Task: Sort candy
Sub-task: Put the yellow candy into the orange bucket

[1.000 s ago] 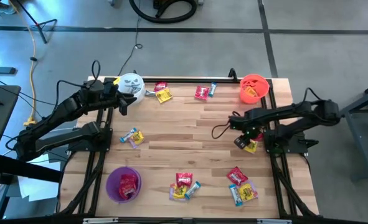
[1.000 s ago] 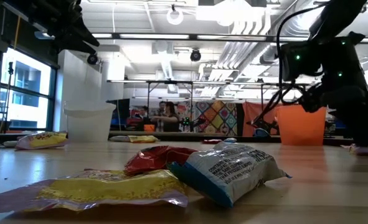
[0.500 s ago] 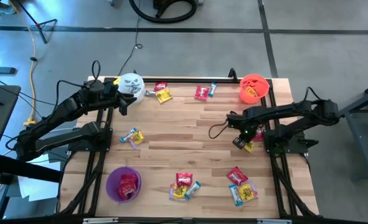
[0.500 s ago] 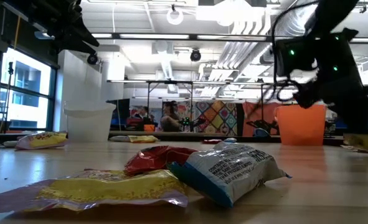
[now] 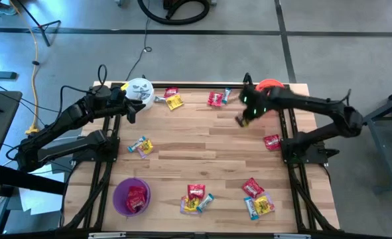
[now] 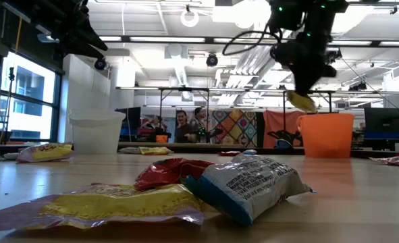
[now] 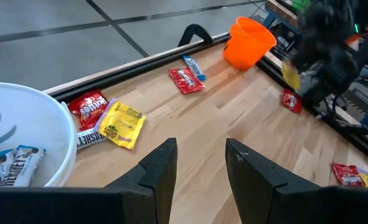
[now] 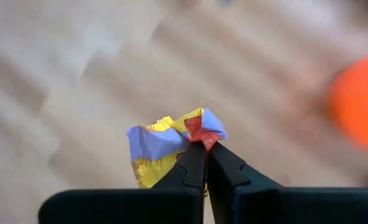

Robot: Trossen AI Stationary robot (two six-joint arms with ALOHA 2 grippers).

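High: you're seeing most candy lying loose on the table; the purple bucket is holding some.
Right wrist: right gripper is pinching a yellow pack, airborne near the orange bucket.
Left wrist: left gripper is hovering part-open, empty, beside the white bucket.

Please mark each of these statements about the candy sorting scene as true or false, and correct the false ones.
1. The right gripper is shut on a yellow candy. True.
2. The purple bucket holds no candy. False: red candy lies inside it.
3. The left gripper is beside the white bucket, with nothing between its fingers. True.
4. The orange bucket lies tipped on its side. False: it stands upright.
5. The held candy rests on the table. False: in the low view it hangs in the air, above the table.
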